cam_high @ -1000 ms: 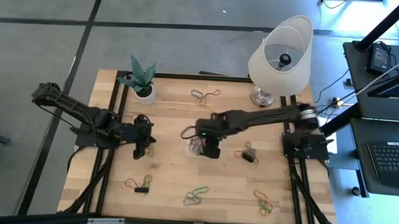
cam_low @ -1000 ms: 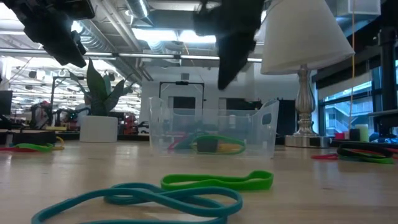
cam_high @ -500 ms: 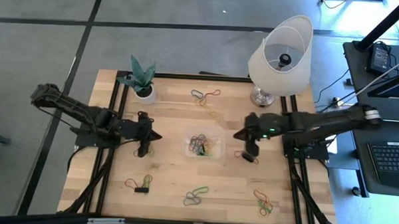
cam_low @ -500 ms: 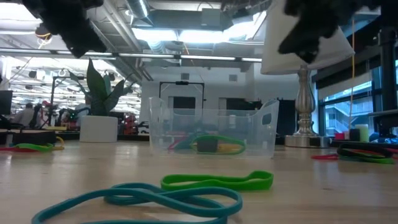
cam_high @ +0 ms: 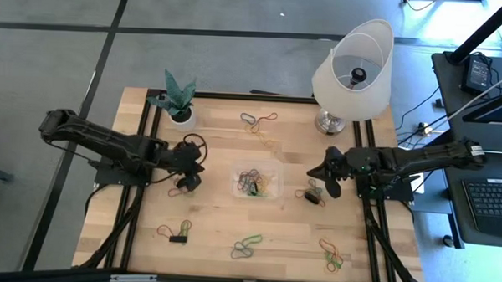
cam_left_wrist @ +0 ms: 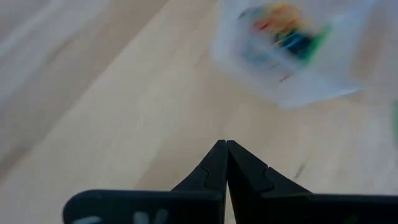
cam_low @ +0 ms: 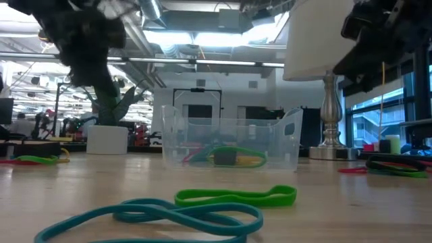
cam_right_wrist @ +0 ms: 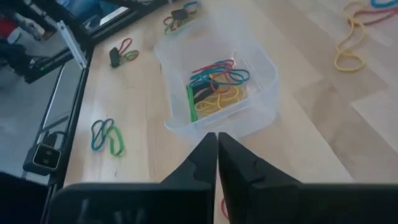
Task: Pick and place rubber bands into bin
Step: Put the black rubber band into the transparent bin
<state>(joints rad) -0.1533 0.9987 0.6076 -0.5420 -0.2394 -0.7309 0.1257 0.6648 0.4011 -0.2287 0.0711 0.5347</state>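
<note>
The clear bin (cam_high: 256, 181) stands at the table's middle with several coloured rubber bands (cam_right_wrist: 217, 84) lying in it. More bands lie loose on the wood: a cluster at the far side (cam_high: 258, 120), one near the right gripper (cam_high: 314, 196), and clusters along the near edge (cam_high: 174, 232) (cam_high: 247, 245) (cam_high: 332, 254). My left gripper (cam_high: 195, 176) hangs shut above the table left of the bin; its wrist view (cam_left_wrist: 225, 145) shows nothing between the fingertips. My right gripper (cam_high: 313, 172) hangs shut to the right of the bin, pointing at it (cam_right_wrist: 217, 135), and holds nothing.
A white lamp (cam_high: 354, 69) stands at the far right of the table and a potted plant (cam_high: 179, 112) at the far left. In the low view a green band (cam_low: 236, 197) and a teal band (cam_low: 162, 217) lie close to the near edge.
My right gripper has drawn back from above the bin toward the table's right edge and now hangs beside the bin. My left gripper has shifted a little toward the bin and rolled, staying shut. The bin and the bands on the table have kept still.
</note>
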